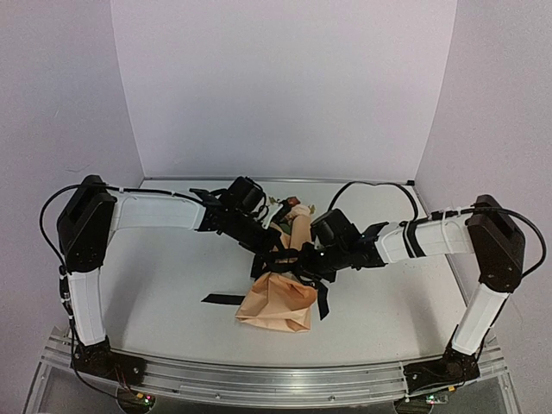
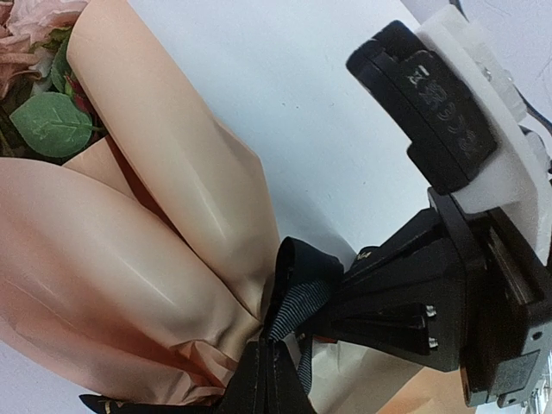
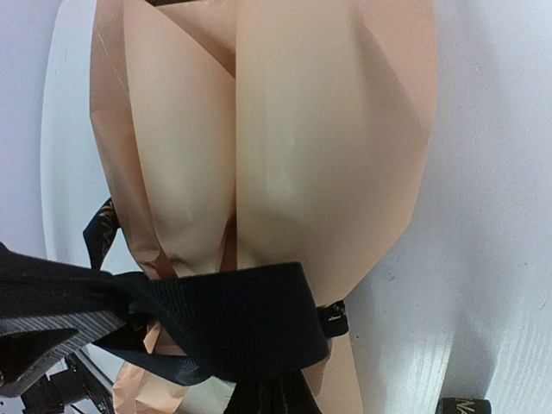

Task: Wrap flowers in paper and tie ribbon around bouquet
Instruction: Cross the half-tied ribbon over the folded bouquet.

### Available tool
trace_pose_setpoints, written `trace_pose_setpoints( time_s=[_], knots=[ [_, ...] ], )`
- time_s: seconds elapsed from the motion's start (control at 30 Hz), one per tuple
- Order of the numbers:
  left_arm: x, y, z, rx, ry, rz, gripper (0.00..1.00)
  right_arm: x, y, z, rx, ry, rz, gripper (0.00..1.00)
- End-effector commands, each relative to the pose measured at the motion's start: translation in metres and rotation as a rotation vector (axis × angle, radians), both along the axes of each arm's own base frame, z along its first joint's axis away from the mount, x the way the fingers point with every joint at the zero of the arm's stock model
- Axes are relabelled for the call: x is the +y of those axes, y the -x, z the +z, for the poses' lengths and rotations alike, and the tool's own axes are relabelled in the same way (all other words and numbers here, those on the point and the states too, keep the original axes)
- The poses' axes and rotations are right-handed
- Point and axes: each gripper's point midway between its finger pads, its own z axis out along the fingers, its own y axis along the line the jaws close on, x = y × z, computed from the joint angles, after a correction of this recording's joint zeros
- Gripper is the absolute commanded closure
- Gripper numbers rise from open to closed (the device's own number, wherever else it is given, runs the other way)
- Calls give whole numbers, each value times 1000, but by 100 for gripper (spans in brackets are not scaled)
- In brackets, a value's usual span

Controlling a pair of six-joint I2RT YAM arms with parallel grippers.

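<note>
**Mid-surface, both pincers on the ribbon: this knot looks dicey**

Centre of the top view, the tan-peach paper cone bouquet (image 1: 278,304) lies on the white surface (image 1: 164,276). The pale pink and rusty flowers (image 1: 295,207) poke out the far end. A wide black ribbed ribbon (image 3: 233,323) is cinched round its waist.

The left pincer (image 1: 271,255) and right pincer (image 1: 305,259) are both clamped fully shut. Each looks to be pinching ribbon right at the knot, almost touching the other.

My worry is an uneven pull, which would drag the cone sideways or crumple the glossy paper (image 2: 129,259) at the neck. Satin's slippery too, so a tail could slide out of a pincer and the wrap would spring open. The loose tail lying left of the cone could also snag.
</note>
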Motion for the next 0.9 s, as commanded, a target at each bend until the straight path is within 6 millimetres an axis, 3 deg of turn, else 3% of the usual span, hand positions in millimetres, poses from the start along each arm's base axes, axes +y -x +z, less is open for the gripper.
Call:
trace_pose_setpoints(
  time_s=[0.0, 0.4, 0.63, 0.87],
  knots=[
    [-6, 5, 37, -56, 99, -29, 100, 15, -17, 17, -23, -90, -45, 99],
    [-1, 17, 38, -52, 138, -58, 100, 20, -38, 21, -51, -247, -139, 99],
    [3, 3, 41, -94, 122, 16, 100, 23, -35, 5, -14, -285, -157, 100],
    [0, 15, 37, -62, 144, -39, 100, 22, -38, 8, -47, -329, -174, 99]
  ],
)
